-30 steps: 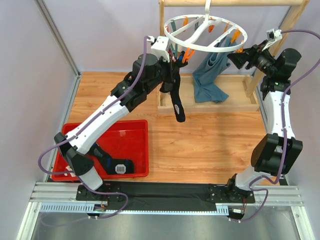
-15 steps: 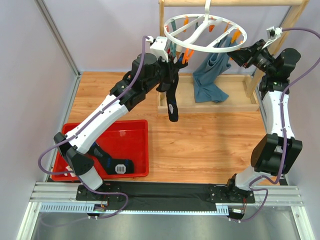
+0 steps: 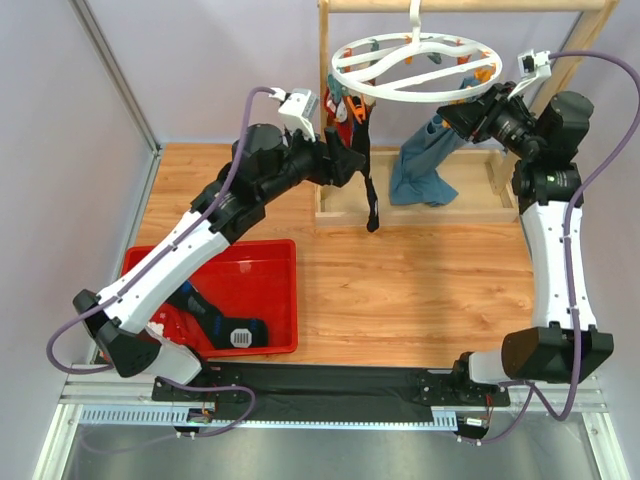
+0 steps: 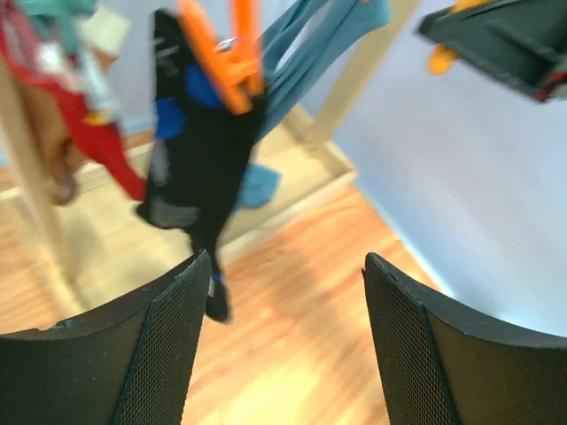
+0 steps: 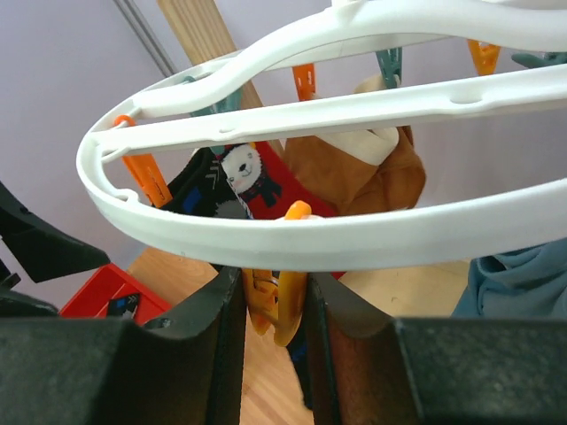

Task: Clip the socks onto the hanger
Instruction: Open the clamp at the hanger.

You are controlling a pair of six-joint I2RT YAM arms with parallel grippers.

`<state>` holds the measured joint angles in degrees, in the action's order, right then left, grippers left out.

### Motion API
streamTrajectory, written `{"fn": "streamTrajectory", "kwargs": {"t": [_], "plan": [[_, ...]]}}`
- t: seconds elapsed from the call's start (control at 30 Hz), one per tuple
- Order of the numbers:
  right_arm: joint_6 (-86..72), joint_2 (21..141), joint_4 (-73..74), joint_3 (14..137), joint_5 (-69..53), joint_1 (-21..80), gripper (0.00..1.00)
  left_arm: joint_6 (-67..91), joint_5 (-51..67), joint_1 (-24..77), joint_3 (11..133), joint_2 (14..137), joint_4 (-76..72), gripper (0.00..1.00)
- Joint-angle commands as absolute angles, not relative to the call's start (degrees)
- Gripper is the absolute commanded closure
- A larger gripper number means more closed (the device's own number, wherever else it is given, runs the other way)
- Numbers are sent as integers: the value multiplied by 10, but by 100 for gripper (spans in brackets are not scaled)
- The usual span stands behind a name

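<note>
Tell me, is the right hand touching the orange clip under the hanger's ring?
Touching. The right wrist view shows the orange clip pinched in the right hand, with no gap on either side.

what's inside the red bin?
One dark sock with a white striped patch, in the red bin by its near wall. The left arm crosses over the bin's left side, so whatever lies beneath it is hidden.

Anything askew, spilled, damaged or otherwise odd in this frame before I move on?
Nothing looks spilled or broken. The black sock hangs from the hanger rim with the left pincer open beside it; the right pincer is shut on an orange clip under the rim. One dark sock lies in the red bin, not yet hung.
</note>
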<state>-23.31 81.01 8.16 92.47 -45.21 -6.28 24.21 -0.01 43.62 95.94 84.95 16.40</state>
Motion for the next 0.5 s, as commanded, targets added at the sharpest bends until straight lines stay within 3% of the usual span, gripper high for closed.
{"fn": "streamTrajectory", "kwargs": {"t": [0.0, 0.13, 0.27, 0.47], "plan": [[-213, 772, 174, 960, -377, -43, 100, 291, 93, 437, 936, 813, 74, 26], [-224, 745, 214, 962, -318, -21, 100, 316, 163, 439, 932, 824, 25, 28], [-270, 731, 216, 962, -316, -3, 100, 336, 234, 452, 933, 883, -96, 24], [-271, 728, 228, 958, -300, 21, 99, 379, 278, 454, 1060, 1025, -141, 25]]}}
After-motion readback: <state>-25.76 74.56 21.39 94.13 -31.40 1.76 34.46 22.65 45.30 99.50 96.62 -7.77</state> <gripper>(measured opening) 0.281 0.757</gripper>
